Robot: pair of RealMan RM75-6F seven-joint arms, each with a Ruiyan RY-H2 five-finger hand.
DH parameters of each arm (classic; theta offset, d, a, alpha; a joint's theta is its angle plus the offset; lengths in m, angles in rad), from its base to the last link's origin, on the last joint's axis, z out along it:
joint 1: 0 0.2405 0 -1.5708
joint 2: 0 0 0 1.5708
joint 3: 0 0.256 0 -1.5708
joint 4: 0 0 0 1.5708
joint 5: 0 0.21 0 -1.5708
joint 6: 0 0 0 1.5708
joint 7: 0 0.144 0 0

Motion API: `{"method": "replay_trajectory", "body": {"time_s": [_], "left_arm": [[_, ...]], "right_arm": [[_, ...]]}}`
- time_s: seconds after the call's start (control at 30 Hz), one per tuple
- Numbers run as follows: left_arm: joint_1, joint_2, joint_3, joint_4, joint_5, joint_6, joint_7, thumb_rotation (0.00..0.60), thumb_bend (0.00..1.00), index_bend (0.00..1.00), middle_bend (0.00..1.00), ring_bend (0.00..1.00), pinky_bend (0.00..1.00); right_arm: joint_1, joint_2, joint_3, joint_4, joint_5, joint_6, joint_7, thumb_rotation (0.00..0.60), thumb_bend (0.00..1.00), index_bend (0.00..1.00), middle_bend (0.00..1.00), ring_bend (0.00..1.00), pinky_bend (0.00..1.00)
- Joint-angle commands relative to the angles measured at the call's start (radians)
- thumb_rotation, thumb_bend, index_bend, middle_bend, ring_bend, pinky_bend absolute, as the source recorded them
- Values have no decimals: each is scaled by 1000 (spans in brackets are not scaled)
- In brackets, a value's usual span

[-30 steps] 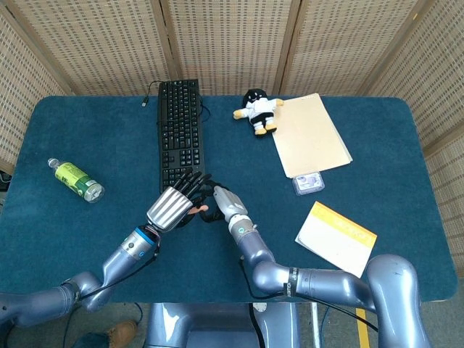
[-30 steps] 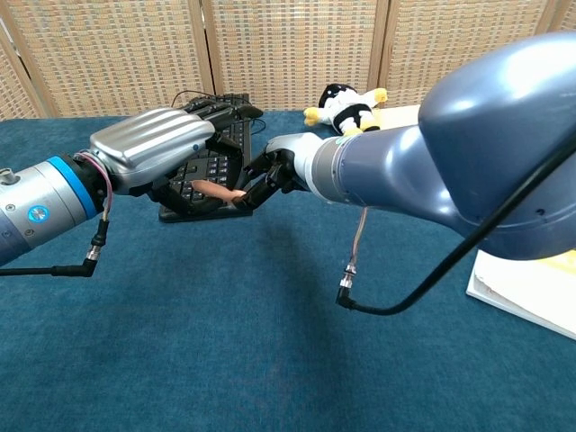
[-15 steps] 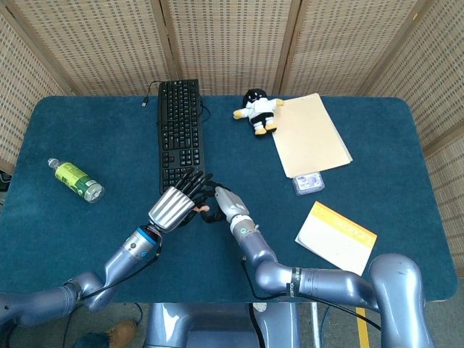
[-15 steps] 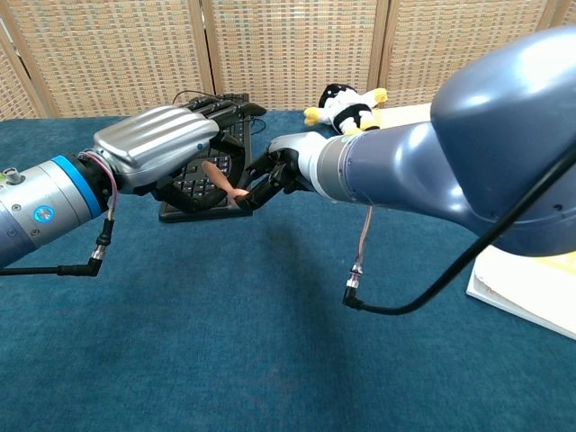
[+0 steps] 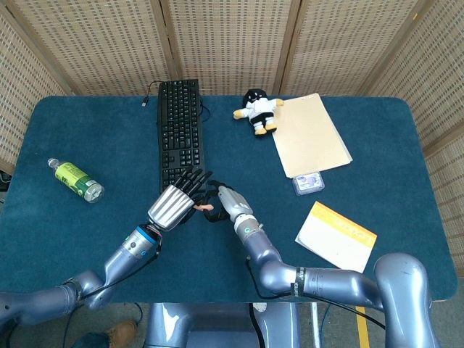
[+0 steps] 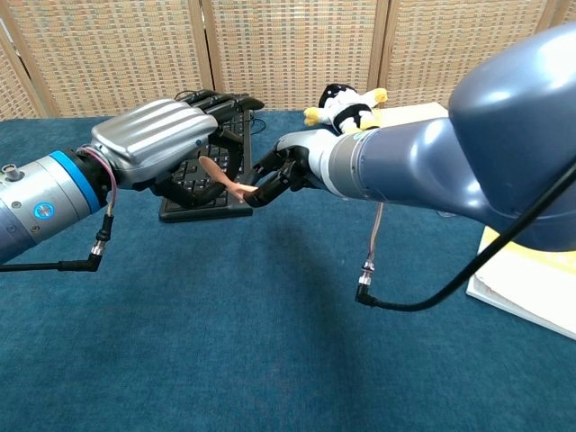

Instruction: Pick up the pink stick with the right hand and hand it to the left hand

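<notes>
Pink stick [image 6: 223,176]: was seen raised clear of the table [image 5: 87,239], in front of the near end of the keyboard [image 5: 179,123], bridged between the two hands. Only a short stretch of it was visible in the head view, but most of it in the chest view.

Long axis: was judged to run roughly crosswise to the robot, tilted, with its upper end toward the left hand and its lower, paler end at the right hand's fingertips.

Right hand [image 6: 290,169]: was closed in a pinch on the stick's lower end, dark fingers brought together around it. The stick lay just to the left of this hand, projecting away from it.

Left hand [image 6: 171,144]: was held palm down over the stick's upper end, fingers arched above and around it. Whether those fingers were actually touching or bearing on the stick could not be told, though the chest view showed it in the open between the left thumb and fingers.

Nearness: both hands were found practically at the stick, the right holding one end, the left cupped about the other.

Stage: the pickup was judged done and the transfer under way but not complete, since the right hand's pinch was not yet released.

Next move: a firm closure of the left fingers across the stick's axis was judged necessary before release by the right.
</notes>
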Motion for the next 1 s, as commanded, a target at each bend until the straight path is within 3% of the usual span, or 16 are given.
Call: {"method": "replay_trajectory", "body": {"time_s": [0.03, 0.63, 1.0], "left_arm": [[0, 4, -1, 2, -2, 0, -1, 600, 525, 792, 0, 0, 0], [23, 74, -18, 23, -26, 31, -21, 600, 526, 812, 0, 0, 0], [67, 194, -36, 9, -56, 74, -51, 600, 527, 811, 0, 0, 0]], "right_arm": [[-2, 6, -3, -2, -1, -2, 1, 600, 642, 733, 172, 0, 48], [-42, 81, -33, -54, -9, 16, 2, 600, 643, 748, 175, 0, 48], [-120, 182, -82, -111, -41, 21, 27, 600, 643, 749, 174, 0, 48]]}}
